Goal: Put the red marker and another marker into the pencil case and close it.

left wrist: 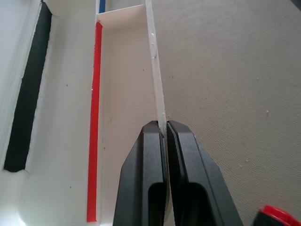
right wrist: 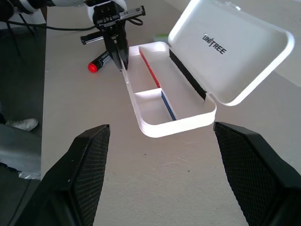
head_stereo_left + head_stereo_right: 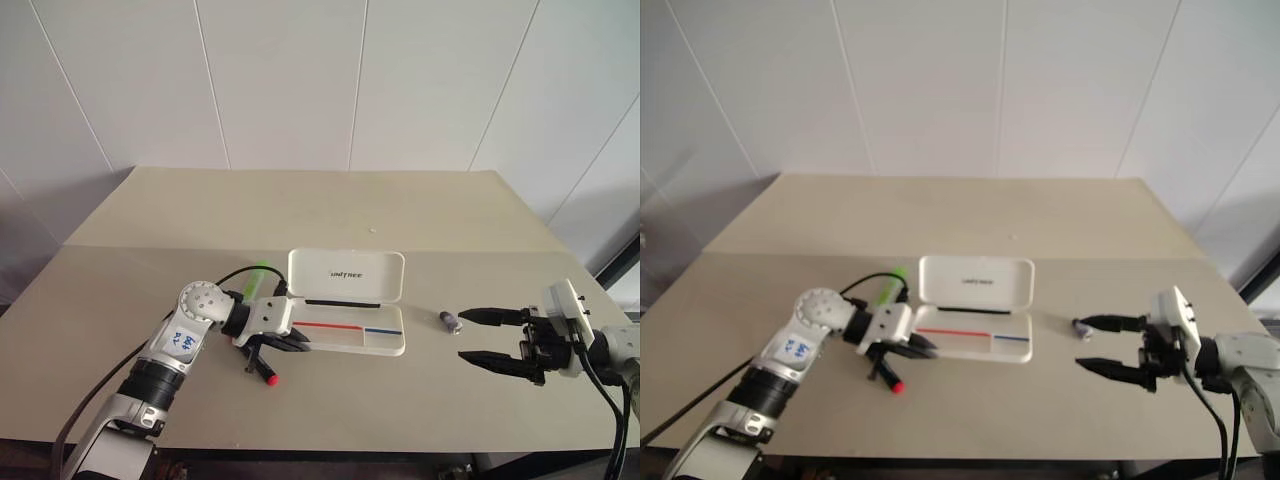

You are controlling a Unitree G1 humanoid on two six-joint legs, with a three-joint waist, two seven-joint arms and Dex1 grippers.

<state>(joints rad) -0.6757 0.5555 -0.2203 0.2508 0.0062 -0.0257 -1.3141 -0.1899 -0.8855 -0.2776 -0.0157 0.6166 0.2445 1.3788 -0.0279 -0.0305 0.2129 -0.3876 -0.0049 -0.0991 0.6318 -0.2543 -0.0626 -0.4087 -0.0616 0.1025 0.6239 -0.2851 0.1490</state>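
The white pencil case [image 3: 395, 350] lies open at the table's middle, its lid [image 3: 347, 275] standing up at the back; its two compartments hold nothing. My left gripper [image 3: 298, 344] is shut on the thin front wall of the case [image 1: 157, 70] at its left end. The red marker [image 3: 264, 372] lies on the table just left of the case, beneath the left hand, red cap toward me. The light green marker [image 3: 253, 277] lies behind the left wrist, partly hidden. My right gripper [image 3: 462, 335] hovers open to the right of the case, nothing between its fingers [image 2: 89, 160].
A small purple-blue object [image 3: 450, 321] lies on the table between the case and the right gripper's far finger. A black cable [image 3: 228, 276] arcs over the left wrist. The tan table [image 3: 330, 210] has free room behind the case.
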